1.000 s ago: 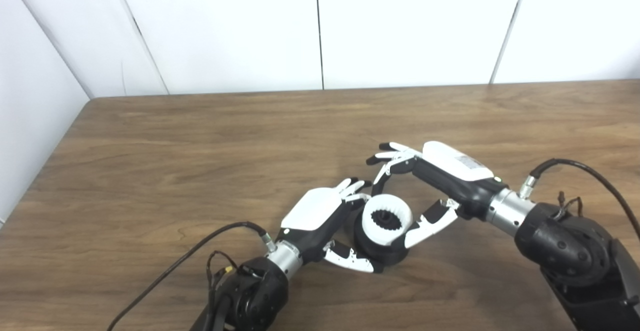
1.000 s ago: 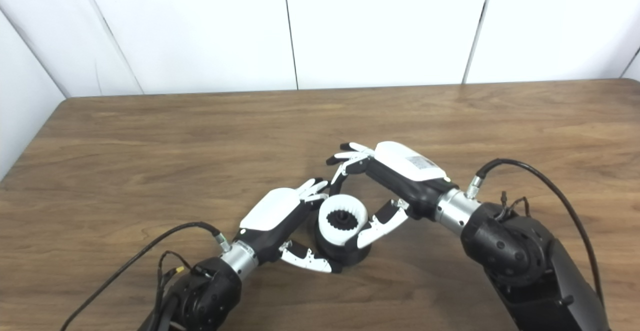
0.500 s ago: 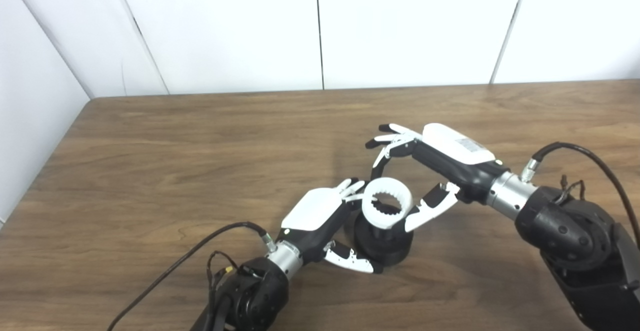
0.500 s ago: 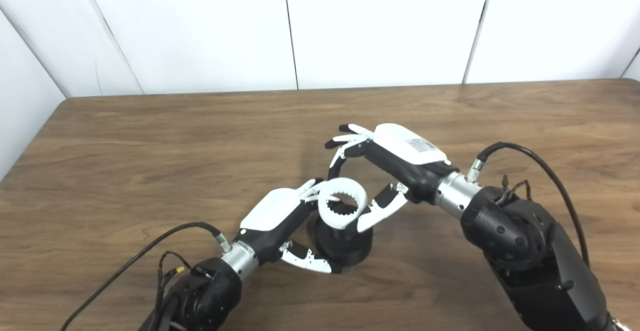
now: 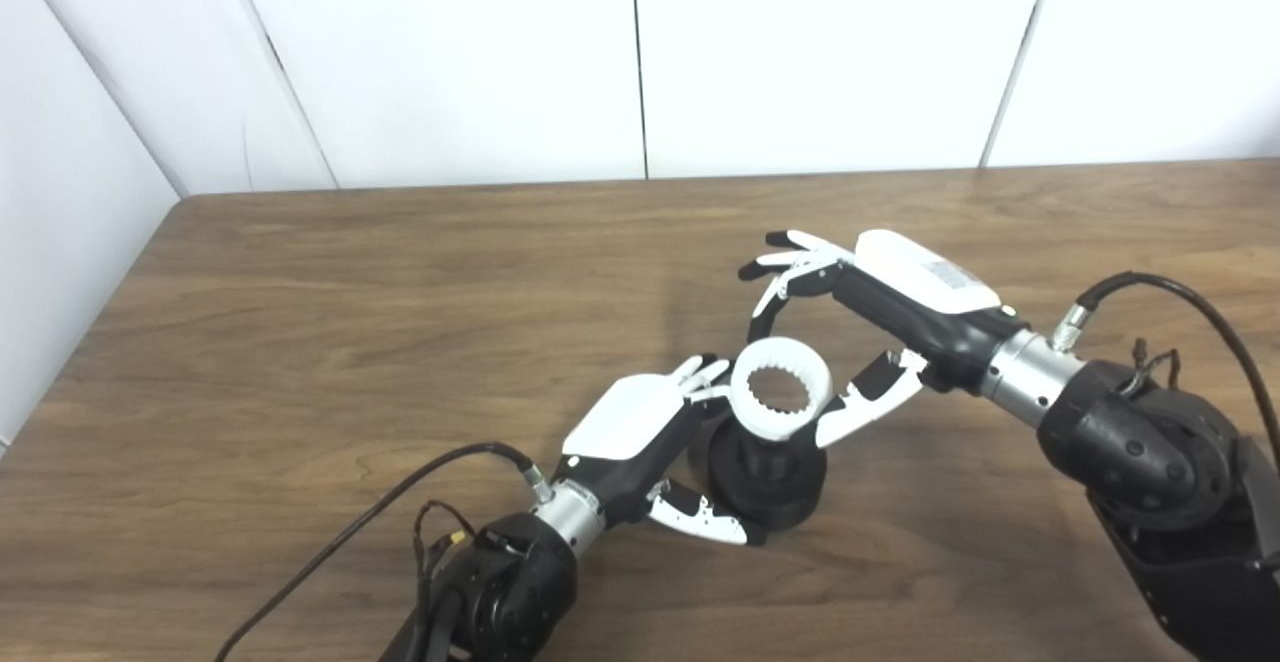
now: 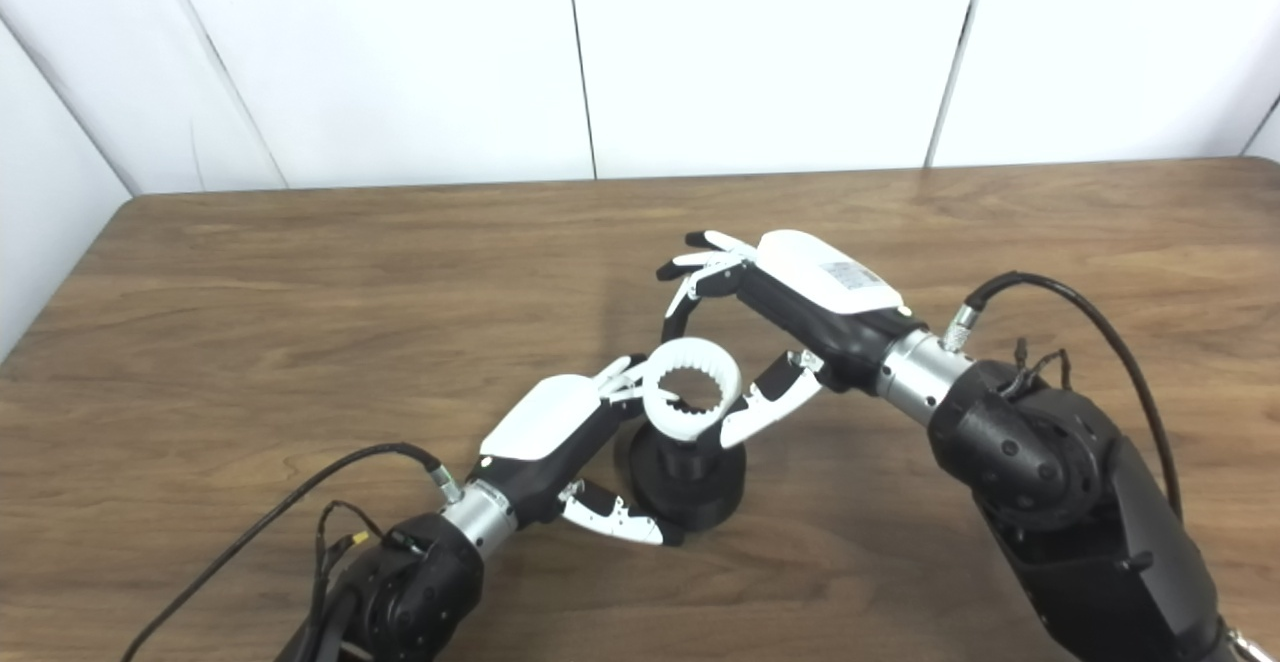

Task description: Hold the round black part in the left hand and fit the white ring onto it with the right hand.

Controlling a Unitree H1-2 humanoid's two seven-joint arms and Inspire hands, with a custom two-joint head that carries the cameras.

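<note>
Left eye view: right robot hand [image 5: 880, 327] pinching white ring [image 5: 780, 401] above black part [image 5: 765, 472]; left robot hand [image 5: 655, 447] cupping part.

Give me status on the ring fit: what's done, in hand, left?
Done: left robot hand steadies the round black part on the table. In hand: right robot hand holds the white ring above the part, tilted, not seated. Left: lower it squarely onto the part and let go.
</note>
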